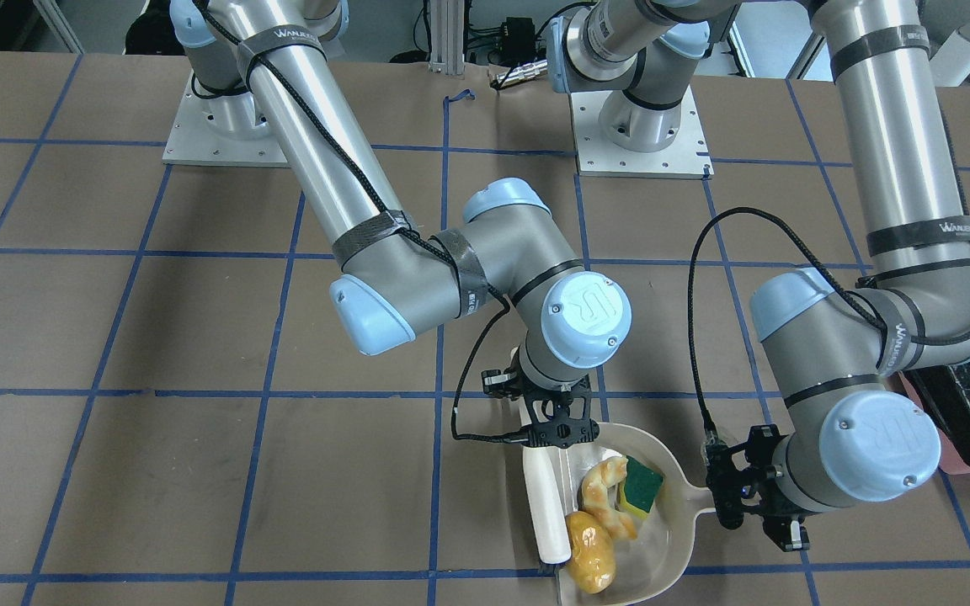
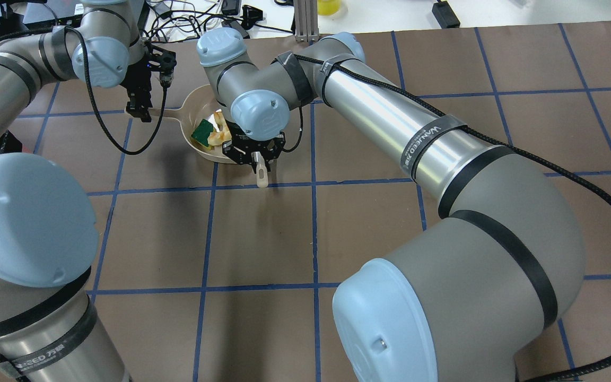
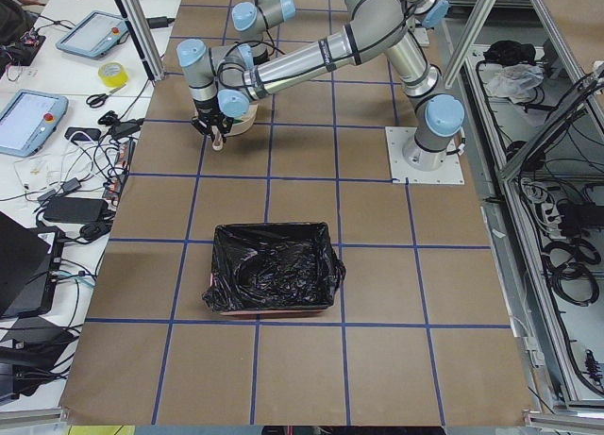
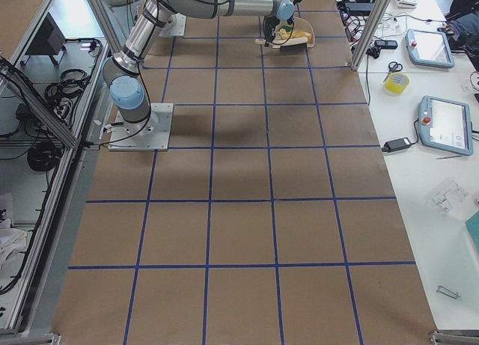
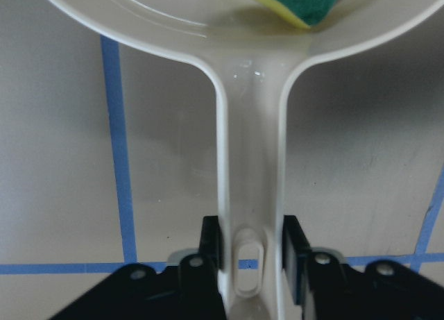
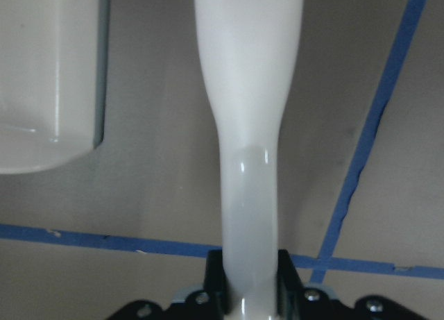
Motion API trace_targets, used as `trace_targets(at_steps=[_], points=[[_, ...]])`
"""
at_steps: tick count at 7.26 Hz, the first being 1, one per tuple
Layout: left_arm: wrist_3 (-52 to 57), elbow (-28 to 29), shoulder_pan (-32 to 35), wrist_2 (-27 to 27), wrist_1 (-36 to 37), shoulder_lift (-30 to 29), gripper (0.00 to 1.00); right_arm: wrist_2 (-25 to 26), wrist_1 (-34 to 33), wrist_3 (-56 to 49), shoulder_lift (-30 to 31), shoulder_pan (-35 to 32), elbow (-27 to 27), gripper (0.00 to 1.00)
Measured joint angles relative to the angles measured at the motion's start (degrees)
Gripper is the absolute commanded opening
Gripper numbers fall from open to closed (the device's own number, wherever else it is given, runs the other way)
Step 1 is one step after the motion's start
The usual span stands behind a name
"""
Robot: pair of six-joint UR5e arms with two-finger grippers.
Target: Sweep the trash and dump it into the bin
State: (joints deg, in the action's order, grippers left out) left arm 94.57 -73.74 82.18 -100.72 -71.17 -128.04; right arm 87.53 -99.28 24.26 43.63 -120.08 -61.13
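Trash, namely potato-like lump, pale crescent and yellow-green sponge, all lies in the beige dustpan, so sweeping looks done. Dumping into the black-lined bin, well apart, is left. Left gripper pinches the dustpan handle and right gripper pinches the brush handle; the pan's lip is cut off in the front view and the bristles are hard to make out.

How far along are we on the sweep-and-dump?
Sweeping looks done: the lump, crescent and sponge all lie in the dustpan. In hand: the left claw is shut on the dustpan's handle, and the right claw is shut on the brush. Left to do: carry the dustpan to the bin, which stands well apart, and tip the trash in.
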Motion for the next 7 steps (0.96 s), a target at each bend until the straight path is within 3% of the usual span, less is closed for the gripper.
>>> trace_targets(at_steps=[4,7], points=[[0.0,-0.1,0.0,0.1,0.1,0.1,0.0,-3.9,-3.5,5.3,-2.0,-2.0,3.0,0.0],[0.1,-0.2,0.0,0.3,0.1,0.1,0.0,0.4,1.1,4.6,-1.7,-1.5,3.1,0.0]])
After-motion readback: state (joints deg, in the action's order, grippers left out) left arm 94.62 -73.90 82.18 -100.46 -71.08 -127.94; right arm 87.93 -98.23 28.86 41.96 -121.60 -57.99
